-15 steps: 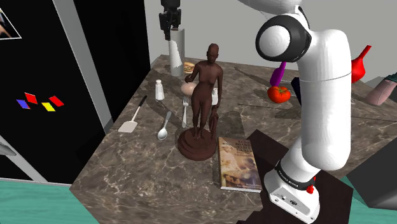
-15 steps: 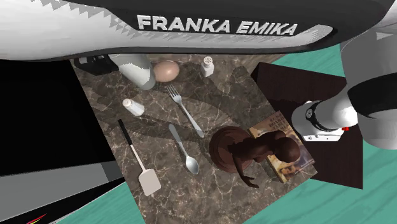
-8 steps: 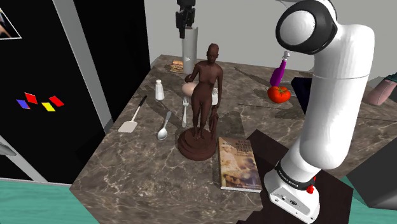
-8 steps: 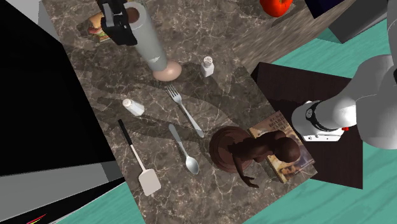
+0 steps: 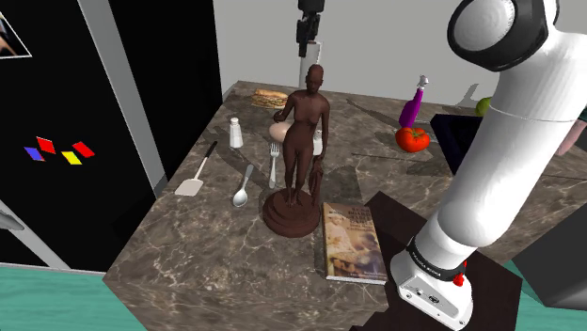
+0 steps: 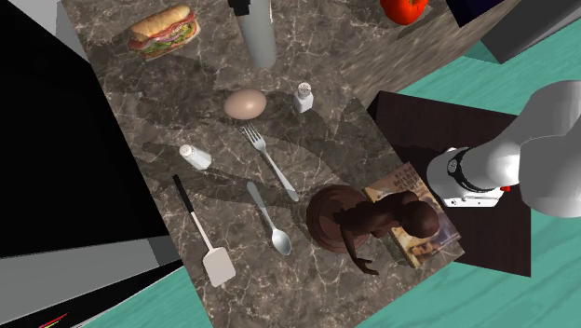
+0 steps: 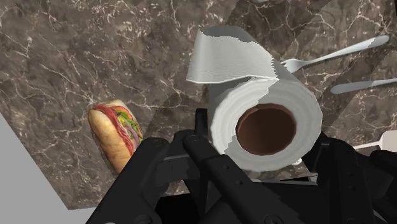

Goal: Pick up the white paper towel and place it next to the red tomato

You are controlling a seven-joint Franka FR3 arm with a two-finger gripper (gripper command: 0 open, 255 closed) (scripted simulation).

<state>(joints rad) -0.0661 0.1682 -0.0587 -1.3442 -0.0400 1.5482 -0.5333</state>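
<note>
The white paper towel roll is clasped between the black fingers of my gripper, with a loose sheet flapping off it. In the second exterior view the roll hangs over the marble table's far part, under the gripper. In the shoulder view the gripper holds the roll high behind the statue's head. The red tomato sits on the table further toward the shoulder view's right, also seen as tomato.
A brown statue stands mid-table beside a book. A sandwich, egg, two shakers, fork, spoon and spatula lie around. A purple bottle stands behind the tomato.
The gripper has carried the roll toward the shoulder view's right, from over the sandwich to behind the statue's head. The sandwich and egg now show fully.
</note>
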